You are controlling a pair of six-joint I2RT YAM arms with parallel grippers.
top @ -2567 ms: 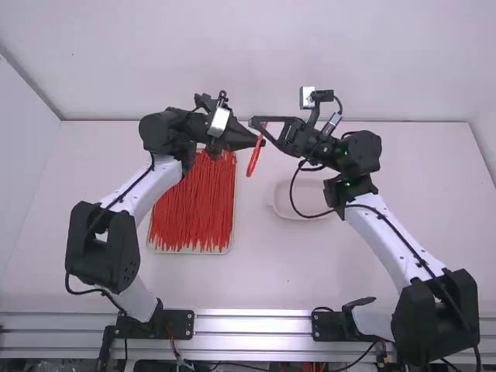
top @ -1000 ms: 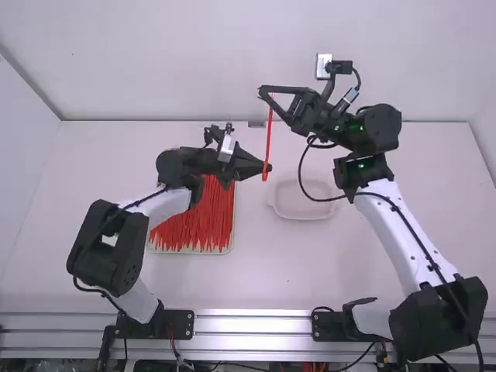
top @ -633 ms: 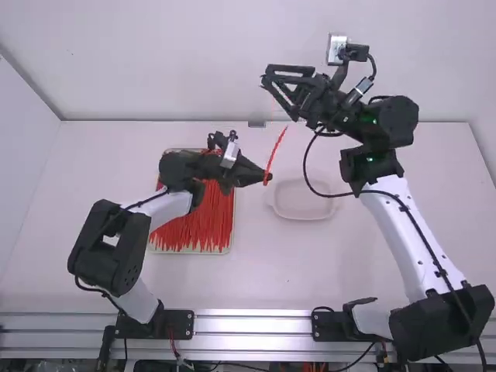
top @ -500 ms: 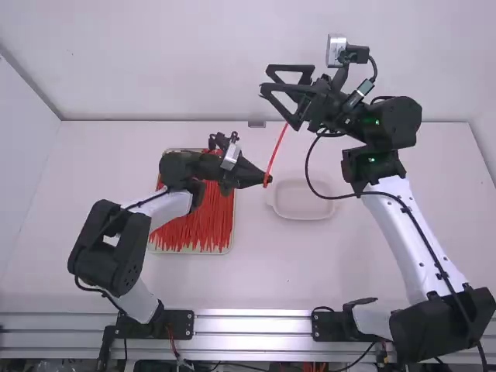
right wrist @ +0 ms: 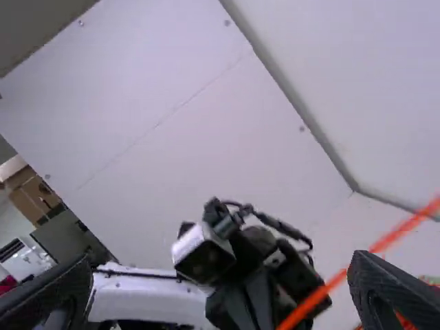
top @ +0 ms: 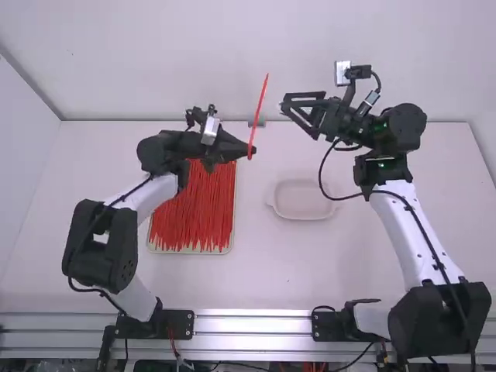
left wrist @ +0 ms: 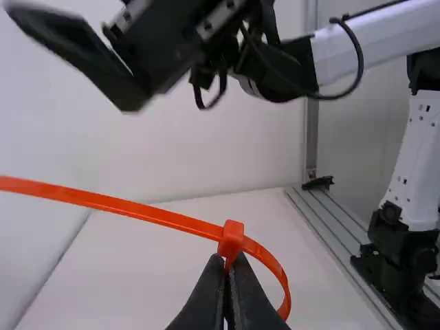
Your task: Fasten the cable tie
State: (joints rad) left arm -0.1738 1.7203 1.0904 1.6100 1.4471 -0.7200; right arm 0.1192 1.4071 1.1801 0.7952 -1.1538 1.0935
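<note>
From above, my left gripper (top: 246, 149) is pinched shut on the red cable tie (top: 258, 108) near the far corner of the tray (top: 191, 251), with the tie's tail pointing upward. My right gripper (top: 290, 111) is spread wide and empty, near the tail but not touching it.

At my left wrist, my fingers (left wrist: 242, 302) clamp just under the tie's head, with a small loop beside it.

At my right wrist, my fingers (right wrist: 388, 292) gape with nothing between them.

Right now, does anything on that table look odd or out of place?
Nothing is spilled or broken. One odd sight: the left tool pinches the orange cable tie at its head, a small loop to one side and its long tail poking free into the air. The right tool stands open, apart from it.
</note>
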